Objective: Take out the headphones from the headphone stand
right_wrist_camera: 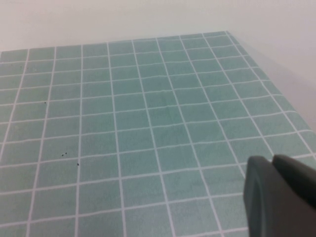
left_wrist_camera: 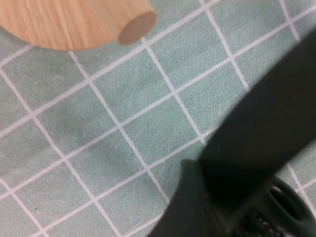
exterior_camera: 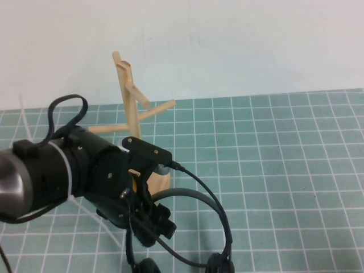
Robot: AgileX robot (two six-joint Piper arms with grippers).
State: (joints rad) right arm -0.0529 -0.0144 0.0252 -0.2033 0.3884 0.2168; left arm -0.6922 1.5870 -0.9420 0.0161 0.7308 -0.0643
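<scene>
black headphones (exterior_camera: 213, 213), pale wooden stand (exterior_camera: 132, 96)

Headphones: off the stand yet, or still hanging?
Done: the headphones look clear of the headphone stand, whose visible pegs are bare. In hand: the left gripper sits at the headband, well above the mat; grip unclear. Left: close on the headband, if not yet held. The right gripper is shut, over bare mat.
</scene>
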